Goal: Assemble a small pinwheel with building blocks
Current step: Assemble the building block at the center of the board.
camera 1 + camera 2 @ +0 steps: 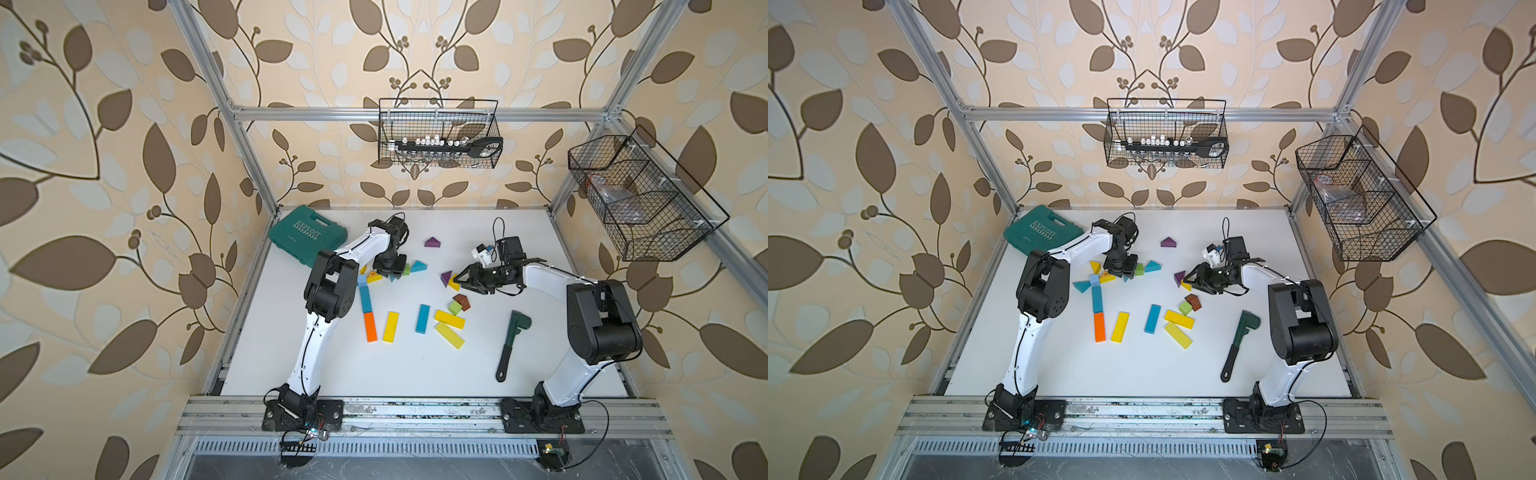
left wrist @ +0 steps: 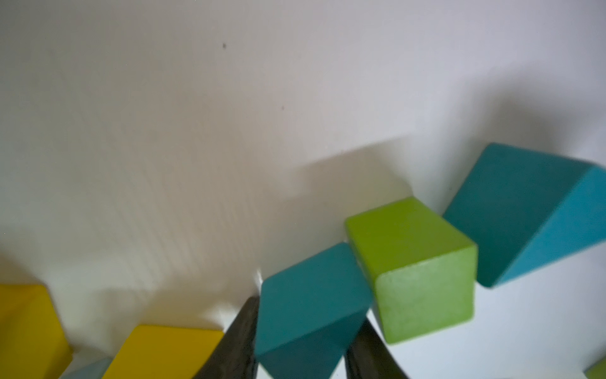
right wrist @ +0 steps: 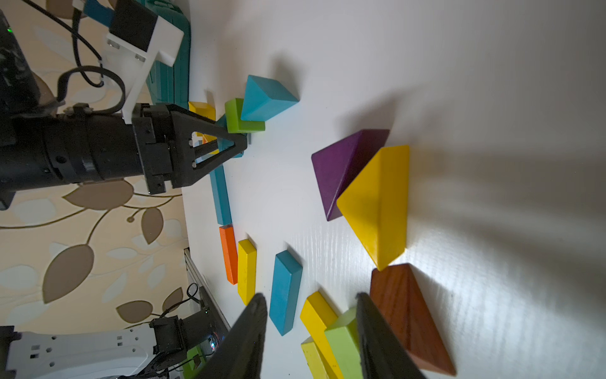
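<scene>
Appearing to set a blade, the left claw (image 1: 390, 274) straddled a teal wedge (image 2: 311, 295) beside the part-built pinwheel (image 1: 1097, 286) on the tabletop (image 1: 415, 365); its grip was unclear. The right claw (image 3: 310, 297) hovered apart, empty. Next, the wedge likely needed seating snugly.

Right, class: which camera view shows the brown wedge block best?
The right wrist view. The brown wedge is close and large there, with its sloped face and wood grain plain to see. In both top views it is only a small brown shape next to a green cube. The left wrist view does not show it.
</scene>
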Available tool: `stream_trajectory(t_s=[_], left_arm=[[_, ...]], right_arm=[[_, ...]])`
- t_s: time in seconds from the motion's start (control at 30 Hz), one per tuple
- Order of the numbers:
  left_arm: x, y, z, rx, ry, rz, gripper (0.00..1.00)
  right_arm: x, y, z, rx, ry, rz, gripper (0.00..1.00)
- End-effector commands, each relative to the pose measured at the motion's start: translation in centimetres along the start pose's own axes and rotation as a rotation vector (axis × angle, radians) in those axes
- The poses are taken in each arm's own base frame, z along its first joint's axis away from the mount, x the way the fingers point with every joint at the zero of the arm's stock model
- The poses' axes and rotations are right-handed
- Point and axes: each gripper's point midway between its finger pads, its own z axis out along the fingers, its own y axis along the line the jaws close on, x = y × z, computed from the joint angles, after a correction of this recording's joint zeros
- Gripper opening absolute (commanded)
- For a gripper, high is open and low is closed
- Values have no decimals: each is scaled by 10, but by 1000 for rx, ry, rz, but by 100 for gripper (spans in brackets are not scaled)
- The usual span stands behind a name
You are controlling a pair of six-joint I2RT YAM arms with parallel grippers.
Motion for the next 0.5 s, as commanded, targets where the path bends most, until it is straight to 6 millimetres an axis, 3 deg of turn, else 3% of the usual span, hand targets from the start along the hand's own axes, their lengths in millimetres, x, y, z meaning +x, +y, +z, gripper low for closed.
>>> stream_trajectory(t_s=[0.0,0.23,0.27,0.37,0.47], left_arm=[[-4,-1,-52,17,-74,-7,47],[5,-7,-97,66,-143,-38,56],[9,-6,-105,68,-157,-50,60],[22,5,-128,41,-212,-106,94],[37,19,-152,24,-274,-167,99]], right_arm=[[8,-2,-4,52,5,-20,46],[28,-4,-12,232,14,-99,47],[32,-3,-13,266,11,-119,46],[38,-6,-15,360,3,-163,47],[30,-12,-13,414,9,-171,46]])
